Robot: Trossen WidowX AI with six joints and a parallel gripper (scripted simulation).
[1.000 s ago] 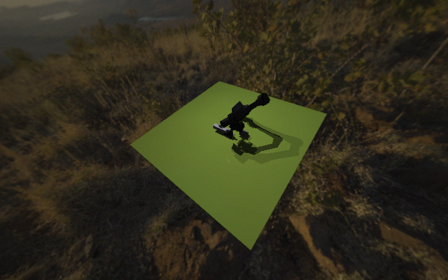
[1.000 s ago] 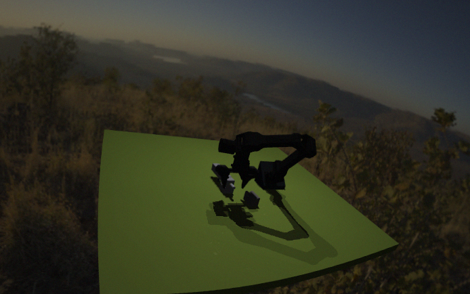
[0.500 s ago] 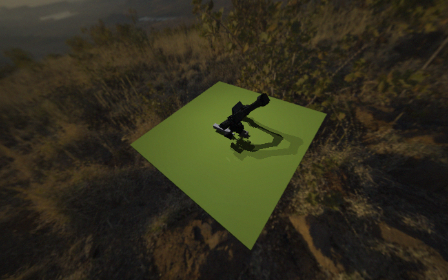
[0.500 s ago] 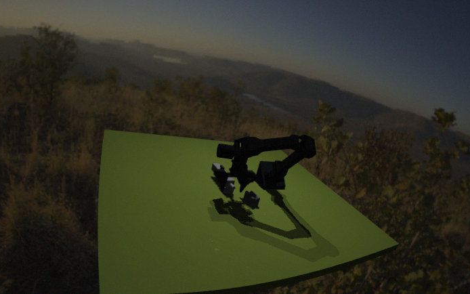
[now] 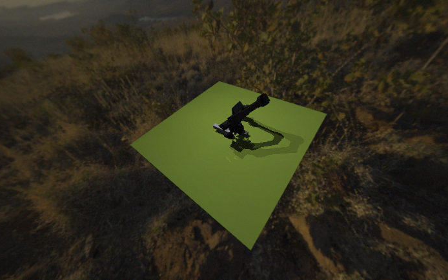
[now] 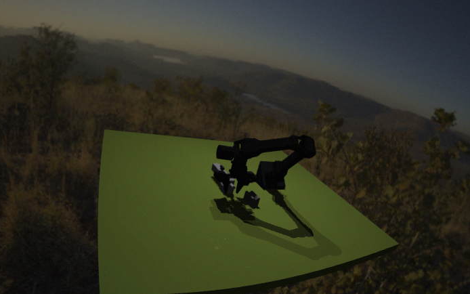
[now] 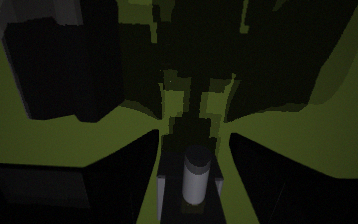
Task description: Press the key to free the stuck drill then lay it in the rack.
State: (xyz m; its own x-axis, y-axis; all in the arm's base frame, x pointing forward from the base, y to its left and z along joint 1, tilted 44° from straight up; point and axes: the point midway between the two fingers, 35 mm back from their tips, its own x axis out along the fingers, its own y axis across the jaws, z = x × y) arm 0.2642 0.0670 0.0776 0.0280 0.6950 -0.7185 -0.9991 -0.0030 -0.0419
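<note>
drill: presumably stiff, light, slippery; best grasped by its exposed end | gripper: fingers partly spread, pinching nothing

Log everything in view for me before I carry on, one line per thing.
Long block: one, grey, on the green panel, below the gripper
Cylinder, likely the drill: one, light grey, at the long block's end, between the fingers
Knob, likely the key: one, dark, on the long block
Short block, likely the rack: one, grey, beside the long block
Panel: one, green, under everything
Hillside: one, brown, around the panel
Arm: one, black, over the panel
Gripper: one, black, open around the cylinder
</note>
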